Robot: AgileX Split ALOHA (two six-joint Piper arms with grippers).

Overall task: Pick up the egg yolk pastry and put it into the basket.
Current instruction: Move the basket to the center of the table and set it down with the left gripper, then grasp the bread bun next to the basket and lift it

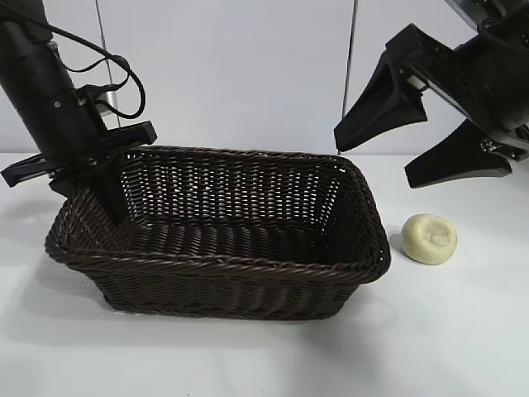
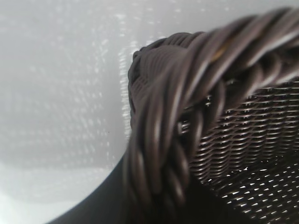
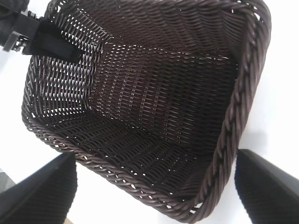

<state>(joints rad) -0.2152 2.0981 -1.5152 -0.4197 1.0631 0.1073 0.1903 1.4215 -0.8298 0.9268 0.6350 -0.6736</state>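
Seen from outside the rig, the right gripper [image 1: 417, 141] hangs in the air with its two black jaws spread wide and nothing between them; the egg yolk pastry [image 1: 429, 238] sits on the white table [image 1: 463, 331] below it, just outside the basket's near end. The basket [image 1: 248, 285] lies beyond the pastry from this gripper, dark wicker, nothing inside. At its far end the left gripper [image 1: 103, 178] straddles the braided rim, one finger inside the wall; whether it pinches the rim or stands slack cannot be told. The left wrist view shows only that rim [image 2: 173, 135] pressed close, with a dark finger beneath. The right wrist view looks down past its own parted jaws into the basket [image 3: 243, 84], the left gripper [image 3: 51, 42] on the far wall; the pastry is out of sight here. The pastry looks light, soft and crumbly, so a gentle pinch across its domed sides seems wisest. The basket's high wall beside it is the only obstacle to clear
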